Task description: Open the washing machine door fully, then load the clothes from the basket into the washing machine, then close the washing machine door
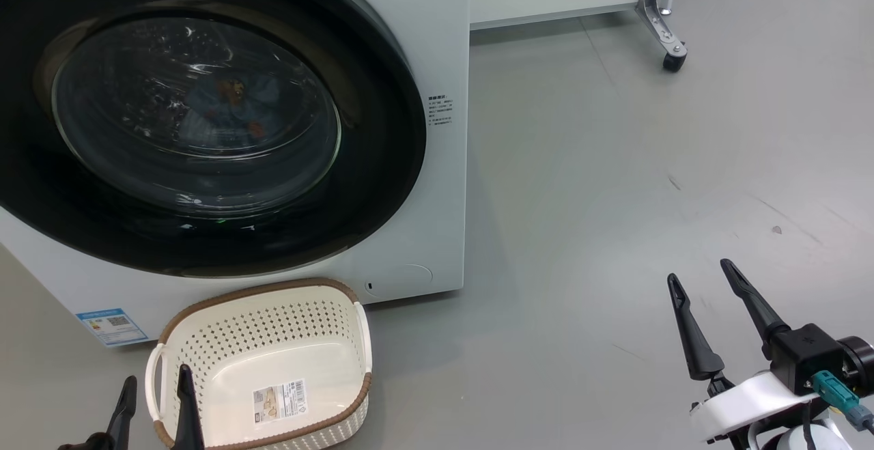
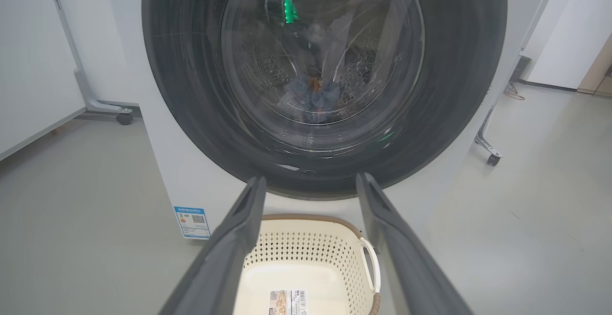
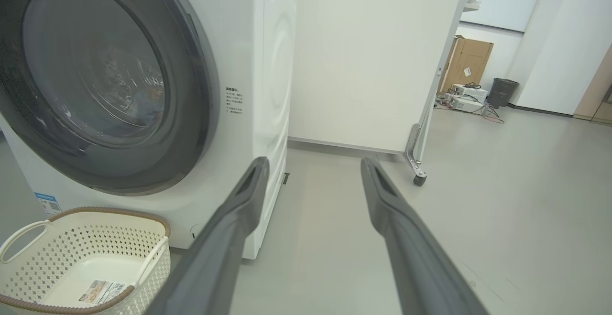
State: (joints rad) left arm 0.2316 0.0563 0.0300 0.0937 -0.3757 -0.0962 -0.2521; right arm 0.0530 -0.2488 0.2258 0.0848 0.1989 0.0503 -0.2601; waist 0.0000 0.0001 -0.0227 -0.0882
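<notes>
- The left hand (image 1: 157,375) points up from the lower left corner of the head view. Its two dark fingers are spread wide and grip nothing, and their tips overlap the basket's (image 1: 273,330) near left rim.
- In the left wrist view, the left hand (image 2: 311,179) looks straight at the washing machine door (image 2: 454,114), with the basket (image 2: 306,248) between and below its fingers.
- The right hand (image 1: 699,270) is at the lower right and tilted slightly leftward. Its fingers are also wide apart and empty, above bare grey floor (image 1: 580,197) well away from the basket.
- The right hand (image 3: 314,162) in its own wrist view points past the washing machine's (image 3: 272,90) right front corner.
- The basket stands on the floor just in front of the machine's foot, under the door's lower edge. A paper label (image 1: 280,399) lies on its bottom.
- The washing machine door (image 1: 389,184) sits shut, flush against the white front.
- The clothes (image 1: 229,105) lie inside, a blue and orange heap seen through the glass.
- The left wrist view adds the perforated drum (image 2: 363,66) around the clothes (image 2: 313,92), and a green glint on the glass.
- The head view gives the blue sticker (image 1: 113,325) at the machine's lower left.
- The right wrist view takes in the machine's side, a white panel on castors (image 3: 418,179), and a cardboard box (image 3: 466,64) by the far wall.
</notes>
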